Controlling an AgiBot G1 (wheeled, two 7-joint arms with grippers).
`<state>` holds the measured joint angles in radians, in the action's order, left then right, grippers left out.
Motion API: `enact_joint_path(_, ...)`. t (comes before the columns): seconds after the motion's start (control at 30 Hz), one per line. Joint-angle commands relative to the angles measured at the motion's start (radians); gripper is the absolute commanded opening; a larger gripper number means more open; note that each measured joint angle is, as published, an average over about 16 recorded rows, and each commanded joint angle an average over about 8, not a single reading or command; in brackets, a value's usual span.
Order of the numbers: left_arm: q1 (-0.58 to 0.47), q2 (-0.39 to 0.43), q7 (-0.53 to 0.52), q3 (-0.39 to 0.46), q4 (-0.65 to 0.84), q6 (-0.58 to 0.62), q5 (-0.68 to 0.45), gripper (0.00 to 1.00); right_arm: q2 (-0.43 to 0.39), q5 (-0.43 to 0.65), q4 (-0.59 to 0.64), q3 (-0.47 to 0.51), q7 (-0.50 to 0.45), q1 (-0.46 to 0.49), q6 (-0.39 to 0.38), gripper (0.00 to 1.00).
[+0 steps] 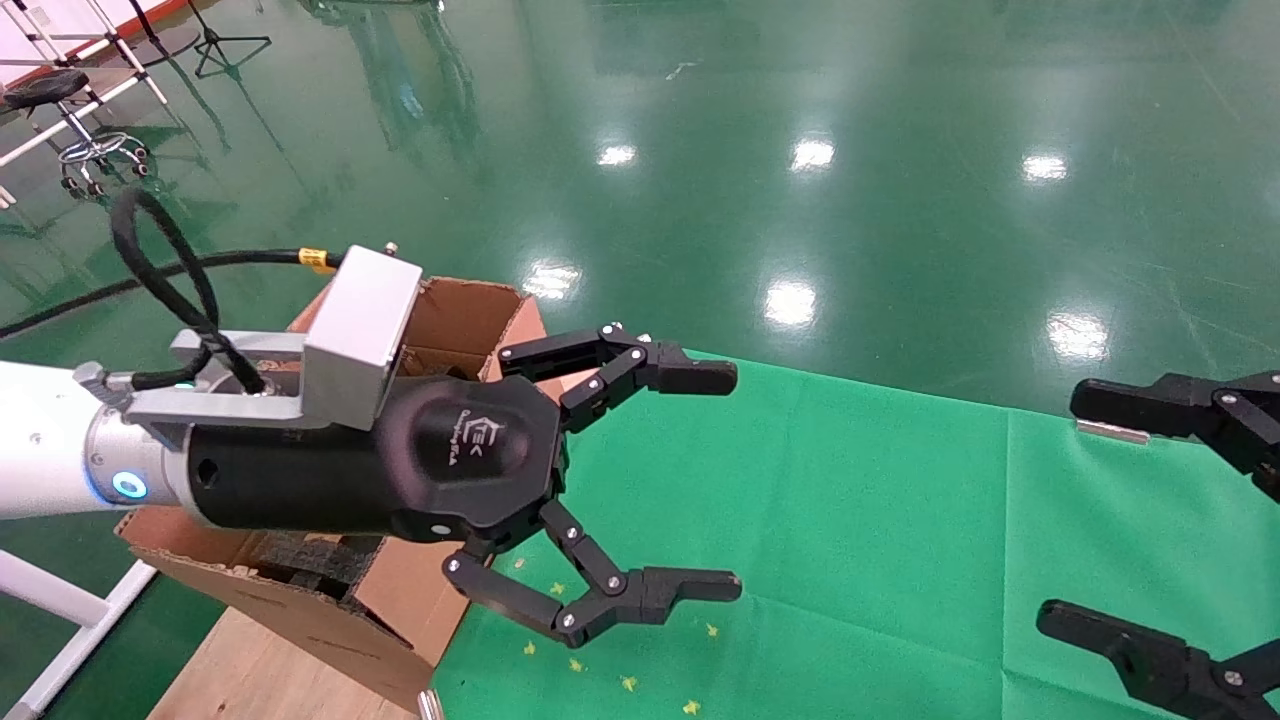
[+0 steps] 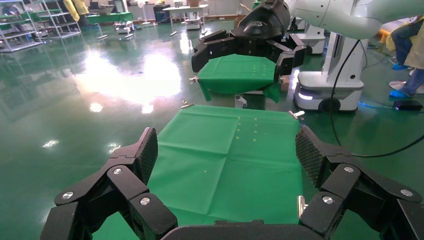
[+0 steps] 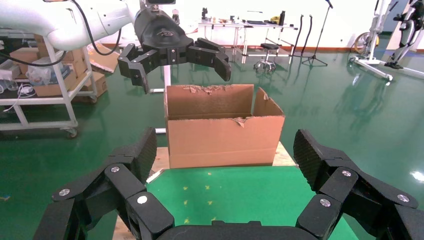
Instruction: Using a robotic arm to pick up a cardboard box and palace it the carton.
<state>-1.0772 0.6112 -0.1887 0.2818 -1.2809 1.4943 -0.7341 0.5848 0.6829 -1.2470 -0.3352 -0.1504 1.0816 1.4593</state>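
Two claws (image 1: 715, 480) (image 1: 1120, 510) agape, carton (image 3: 222, 132) upright

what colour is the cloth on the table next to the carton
Bright green cloth, plain with a few small yellow specks; clearest in the head view, beside the brown carton.

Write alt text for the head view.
The left gripper is held open and empty beside the carton, over a green cloth. The right gripper, also open, shows at the right edge. No small cardboard box is visible.

The left gripper (image 1: 715, 480) reaches level to the right on its white arm (image 1: 40, 440), fingers spread wide, while the right gripper (image 1: 1090, 510) is held level, open and idle, facing it.
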Motion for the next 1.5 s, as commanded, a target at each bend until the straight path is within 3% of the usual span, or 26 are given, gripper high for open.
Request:
enact_joint_path(0.03,0.000,0.000,0.000,0.000,0.000,0.000,0.000,1.00,0.000,0.000,0.000,0.000,0.000,0.000,0.000,1.00)
enact_joint_path(1.5,0.000,0.000,0.000,0.000,0.000,0.000,0.000,1.00,0.000,0.000,0.000,0.000,0.000,0.000,0.000,1.00)
